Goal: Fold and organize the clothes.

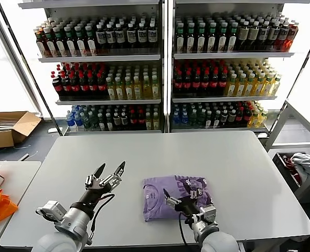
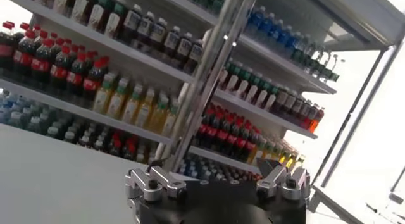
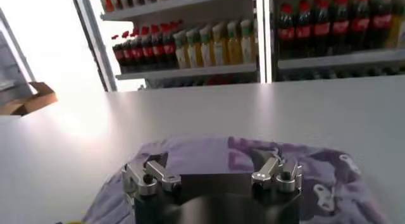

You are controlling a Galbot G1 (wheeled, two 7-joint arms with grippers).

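One lavender T-shirt (image 1: 177, 197) lies folded in a compact packet on the near part of the grey bench (image 1: 160, 157), print side up. The right tool (image 1: 182, 198) hovers at its near edge, fingers spread wide and holding nothing. The left tool (image 1: 109, 174) waits beside the shirt, also wide open and empty. To finish well, I think the right tool should lift straight up so it does not drag the thin fabric. Behind the bench stand shelves (image 1: 165, 58) full of bottles.
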